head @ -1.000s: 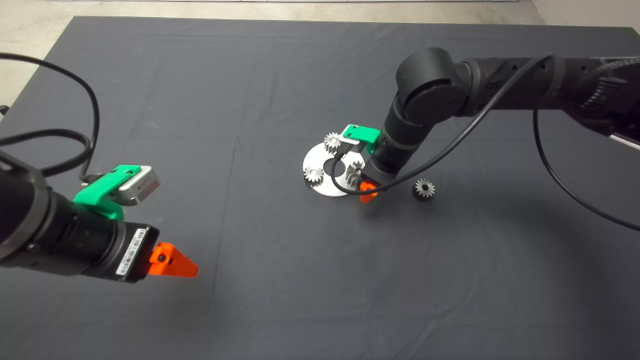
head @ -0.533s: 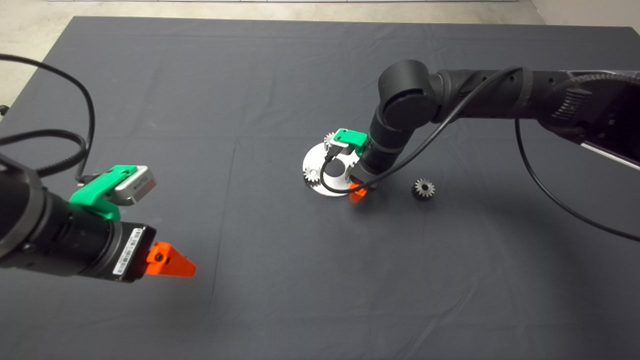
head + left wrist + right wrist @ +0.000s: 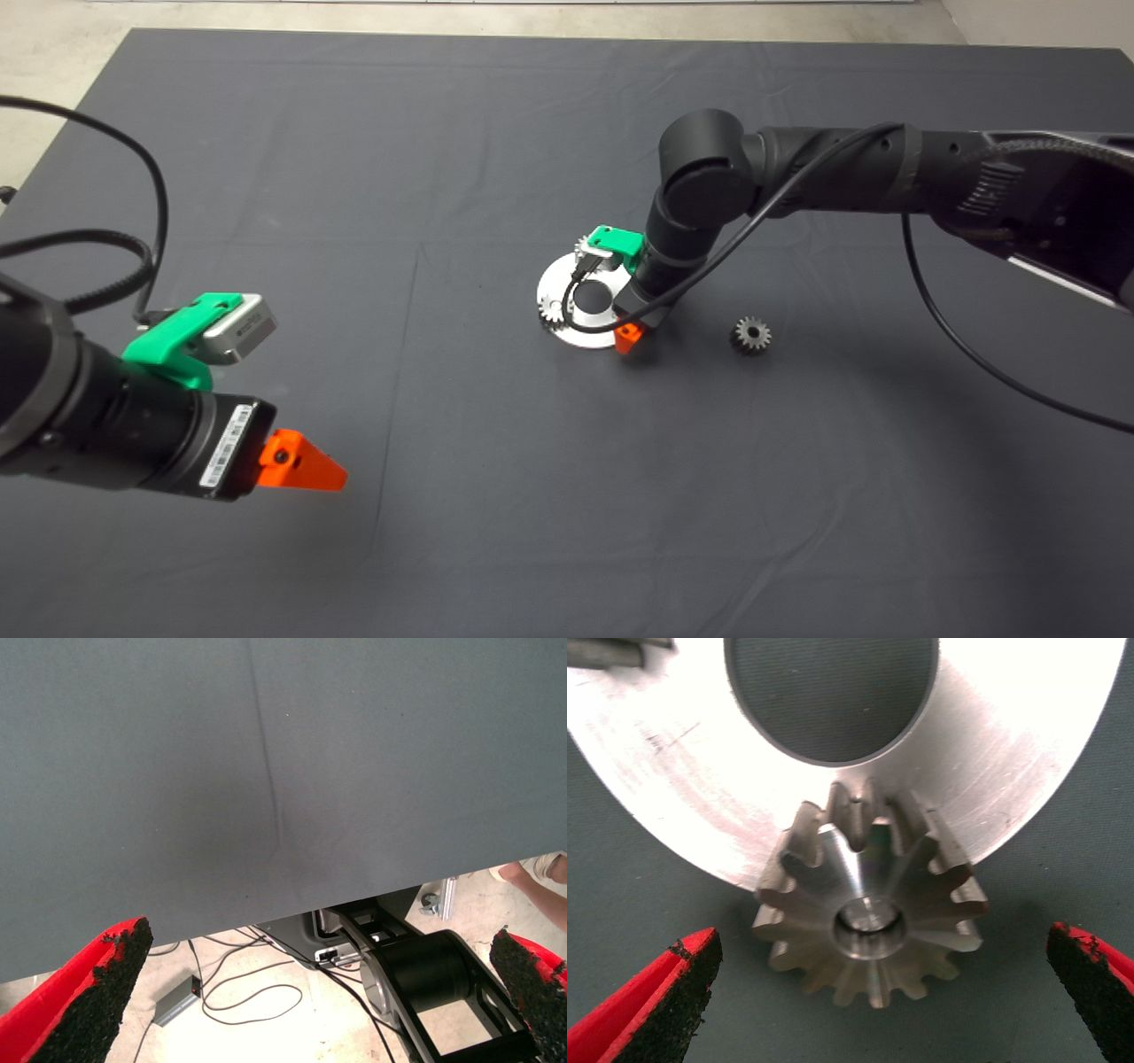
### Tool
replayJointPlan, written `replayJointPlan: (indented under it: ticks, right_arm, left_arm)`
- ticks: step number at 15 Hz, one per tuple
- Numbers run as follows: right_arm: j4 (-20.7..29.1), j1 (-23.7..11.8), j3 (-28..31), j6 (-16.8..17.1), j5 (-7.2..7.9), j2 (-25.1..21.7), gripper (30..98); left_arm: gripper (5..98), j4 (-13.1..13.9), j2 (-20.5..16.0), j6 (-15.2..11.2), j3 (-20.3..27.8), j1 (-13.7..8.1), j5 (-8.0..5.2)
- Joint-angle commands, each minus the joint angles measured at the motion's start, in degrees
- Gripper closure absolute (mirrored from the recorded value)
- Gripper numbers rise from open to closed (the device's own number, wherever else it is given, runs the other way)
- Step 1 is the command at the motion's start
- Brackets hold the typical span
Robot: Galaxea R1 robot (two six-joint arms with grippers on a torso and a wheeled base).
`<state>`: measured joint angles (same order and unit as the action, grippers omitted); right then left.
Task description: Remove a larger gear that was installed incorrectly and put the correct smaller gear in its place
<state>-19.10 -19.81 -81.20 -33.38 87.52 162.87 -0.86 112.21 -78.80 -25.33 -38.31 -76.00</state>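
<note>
The larger gear [image 3: 868,912], steel and cone-like with long bright teeth, sits on the rim of a round silver plate [image 3: 1028,753] with a big centre hole. My right gripper [image 3: 879,943] is open, one finger on each side of the gear and well apart from it. In the head view the right gripper [image 3: 629,330] stands low over the near right rim of the plate [image 3: 567,283] and hides the larger gear. The smaller gear [image 3: 750,335], dark and flat, lies on the mat to the right of the plate. My left gripper [image 3: 301,465] is open and empty at the lower left.
Two small light-silver gears sit on the plate, one at its left rim [image 3: 550,310] and one at its far rim [image 3: 586,245], half hidden by the right wrist. The left wrist view shows the mat's edge [image 3: 266,912], floor cables and a person's foot [image 3: 532,870].
My right arm has swung left and come down over the plate, so the larger gear is now hidden under the gripper in the head view. The left arm has barely moved.
</note>
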Motion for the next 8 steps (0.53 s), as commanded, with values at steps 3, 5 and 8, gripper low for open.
replayJointPlan:
  ticks: [3,5,8]
  right_arm:
    - [-2.34,-0.88,-2.4,0.6,2.81,1.1,31.6]
    - [-2.34,-0.88,-2.55,0.6,2.31,1.39,31.6]
    - [-2.34,-0.87,-3.31,0.69,2.31,2.24,31.6]
  left_arm:
    - [5.4,0.59,-0.45,-0.04,1.09,-0.71,0.15]
    - [5.4,0.59,-0.54,-0.04,1.18,-0.71,0.15]
    - [5.4,0.59,-0.54,-0.04,1.26,-0.71,0.15]
